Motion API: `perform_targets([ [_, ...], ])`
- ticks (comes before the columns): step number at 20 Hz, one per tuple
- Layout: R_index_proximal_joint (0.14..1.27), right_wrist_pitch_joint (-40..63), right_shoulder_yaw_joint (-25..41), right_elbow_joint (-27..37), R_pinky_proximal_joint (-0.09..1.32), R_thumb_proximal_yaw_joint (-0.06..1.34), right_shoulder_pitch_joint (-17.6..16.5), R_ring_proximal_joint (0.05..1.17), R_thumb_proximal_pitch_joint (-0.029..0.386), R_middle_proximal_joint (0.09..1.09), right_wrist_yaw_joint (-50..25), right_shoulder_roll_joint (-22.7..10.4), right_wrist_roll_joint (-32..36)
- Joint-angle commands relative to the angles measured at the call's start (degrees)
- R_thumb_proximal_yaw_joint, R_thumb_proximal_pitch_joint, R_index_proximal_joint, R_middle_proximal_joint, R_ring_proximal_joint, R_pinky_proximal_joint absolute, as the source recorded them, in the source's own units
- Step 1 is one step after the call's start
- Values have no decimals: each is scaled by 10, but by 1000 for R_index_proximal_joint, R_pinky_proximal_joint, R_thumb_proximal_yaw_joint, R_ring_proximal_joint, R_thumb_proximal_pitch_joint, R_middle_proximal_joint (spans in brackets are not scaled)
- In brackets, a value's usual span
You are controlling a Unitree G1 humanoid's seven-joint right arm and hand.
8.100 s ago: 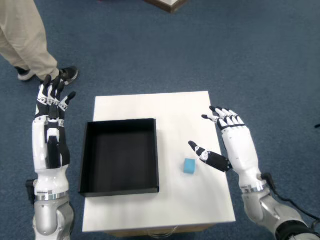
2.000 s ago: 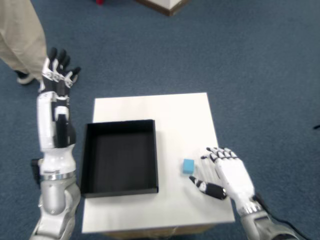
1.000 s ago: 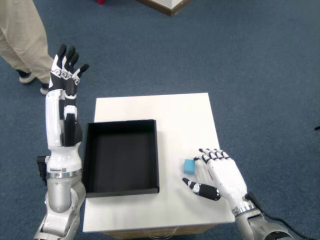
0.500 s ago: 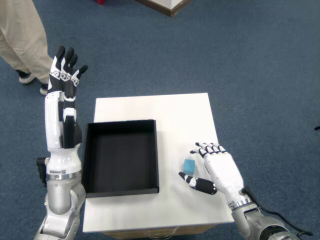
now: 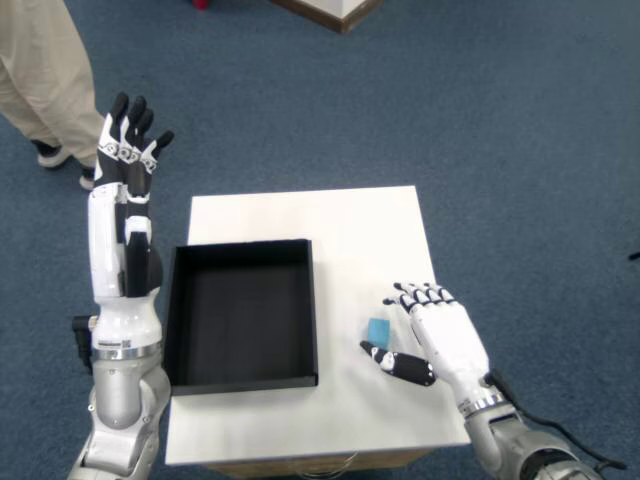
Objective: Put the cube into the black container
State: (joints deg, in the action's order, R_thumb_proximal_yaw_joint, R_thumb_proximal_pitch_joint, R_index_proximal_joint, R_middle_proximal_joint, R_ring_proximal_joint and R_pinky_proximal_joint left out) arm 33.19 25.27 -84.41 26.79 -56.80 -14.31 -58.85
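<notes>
Right hand (image 5: 437,338) open, empty, beside small matte blue cube (image 5: 378,330). Square black container (image 5: 241,313) on smooth white counter (image 5: 350,230).

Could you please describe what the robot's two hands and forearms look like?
Both the right hand and the left hand have white shells, black fingertips and black joints. The forearms are silver-grey, ending in grey metal cuffs. A black cable trails from the right wrist.
</notes>
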Motion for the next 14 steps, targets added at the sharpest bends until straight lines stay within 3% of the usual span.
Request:
perform_targets([
  [1,503,1,-11,13,242,457,26,285,-5,260,-5,-16,15],
  [14,514,-12,-21,8,212,509,5,270,-3,254,14,-19,20],
])
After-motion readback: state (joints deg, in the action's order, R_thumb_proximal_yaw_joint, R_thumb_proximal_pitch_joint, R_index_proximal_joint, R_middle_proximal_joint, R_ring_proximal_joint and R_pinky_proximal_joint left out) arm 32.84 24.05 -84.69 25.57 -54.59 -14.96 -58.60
